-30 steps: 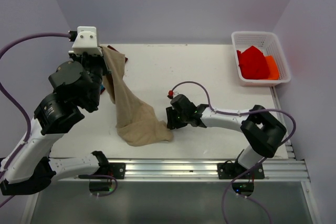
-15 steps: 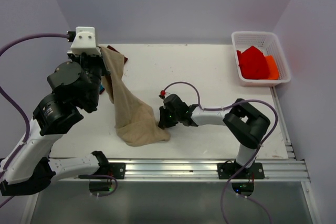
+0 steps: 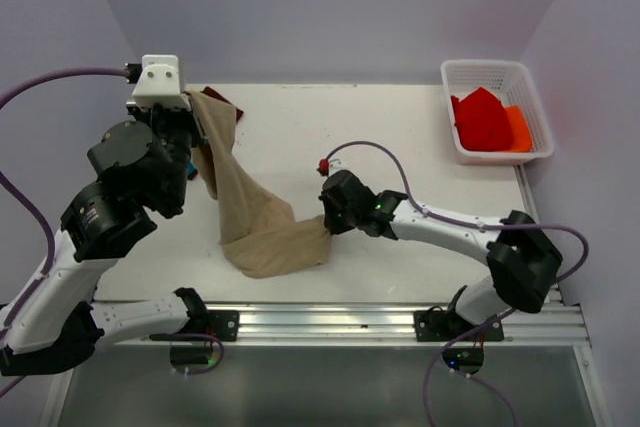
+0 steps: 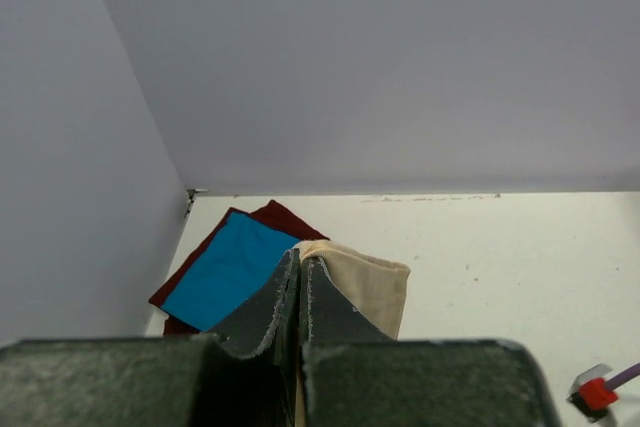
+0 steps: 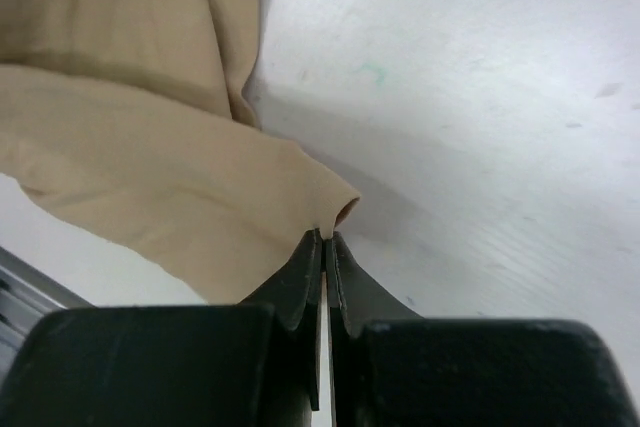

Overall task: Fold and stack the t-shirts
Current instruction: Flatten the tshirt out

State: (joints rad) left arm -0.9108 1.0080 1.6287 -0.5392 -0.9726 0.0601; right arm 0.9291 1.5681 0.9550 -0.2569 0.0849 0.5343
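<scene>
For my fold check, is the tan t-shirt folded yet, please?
Unfolded: the tan t-shirt hangs bunched from the left gripper, trailing onto the table.

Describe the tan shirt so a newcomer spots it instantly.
On the white table, look left. The tan t-shirt drapes from the raised left gripper down to a heap the right gripper pinches. Unlike the blue shirt and the maroon shirt lying flat in the far-left corner, it is beige and lifted.

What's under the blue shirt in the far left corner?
A maroon shirt lies under the blue shirt; only its far corner and left edge show. The rest is covered, so anything below is hidden.
</scene>
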